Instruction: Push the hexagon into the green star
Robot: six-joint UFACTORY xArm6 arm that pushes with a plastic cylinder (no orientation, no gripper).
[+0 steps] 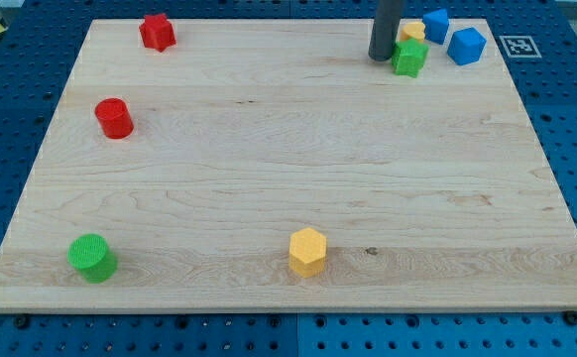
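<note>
The yellow hexagon (307, 251) sits near the view's bottom edge of the wooden board, a little right of centre. The green star (409, 58) lies at the view's top right, touching a small yellow block (411, 32) behind it. My tip (381, 57) is the lower end of the dark rod and rests on the board just left of the green star, very close to it or touching it. The tip is far from the yellow hexagon, which lies well below it in the view.
Two blue blocks (435, 24) (466, 46) sit right of the green star near the board's top right corner. A red star (157, 32) is at the top left, a red cylinder (114, 118) at the left, a green cylinder (92, 257) at the bottom left.
</note>
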